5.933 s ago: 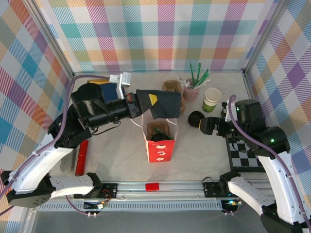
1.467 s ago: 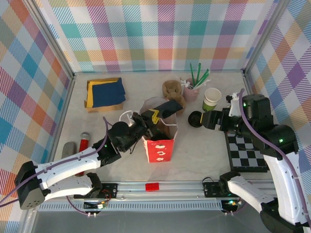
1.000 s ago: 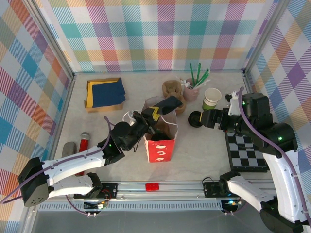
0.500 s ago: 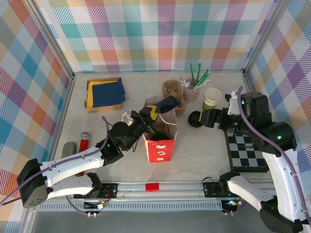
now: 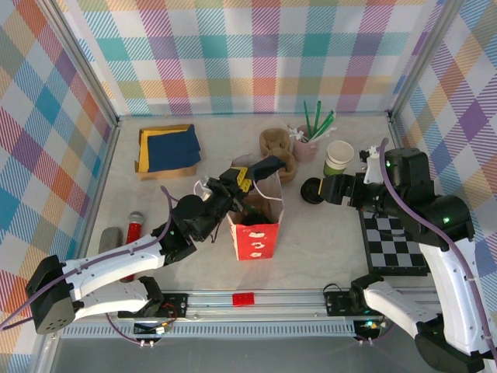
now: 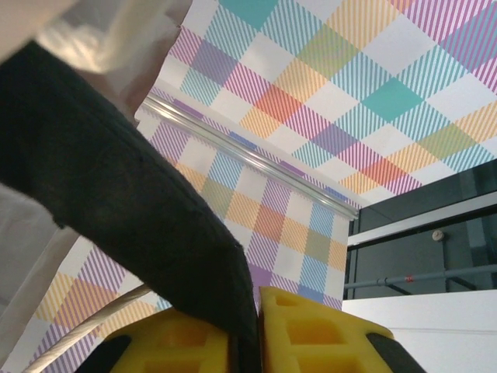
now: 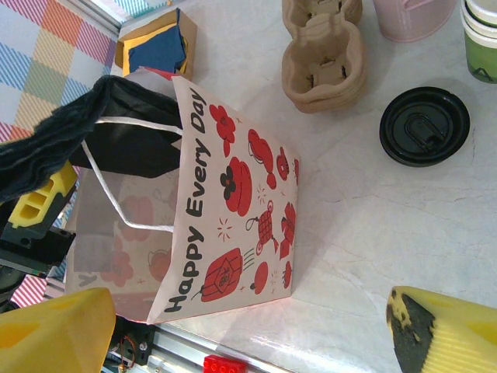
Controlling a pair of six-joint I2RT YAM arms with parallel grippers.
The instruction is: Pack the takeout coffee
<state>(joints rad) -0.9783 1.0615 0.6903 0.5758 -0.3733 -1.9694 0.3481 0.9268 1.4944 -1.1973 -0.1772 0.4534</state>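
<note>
A red-and-white paper bag (image 5: 256,241) (image 7: 233,194) stands open mid-table. Low inside it lies a dark shape (image 5: 250,221); I cannot tell whether that is the takeout coffee. My left gripper (image 5: 242,180) (image 6: 256,326) hovers at the bag's back left rim, shut on a dark navy napkin (image 5: 265,166) (image 6: 116,194) (image 7: 46,151) that droops over the mouth. The cloth is pinched between the yellow pads. My right gripper (image 5: 329,189) (image 7: 248,326) stands wide open to the right of the bag, holding nothing, close beside a loose black lid (image 5: 313,190) (image 7: 425,126).
Behind the bag are a brown cardboard carrier (image 5: 276,146) (image 7: 322,54), a pink cup of green straws (image 5: 307,144) and a lidless green cup (image 5: 338,159) (image 7: 481,54). A blue-and-yellow napkin stack (image 5: 167,149) lies back left, a checkered mat (image 5: 392,245) at right, a red tool (image 5: 132,241) at left.
The left gripper has come well down with the napkin, which now sags lower over the bag's mouth. The right arm has not moved.
</note>
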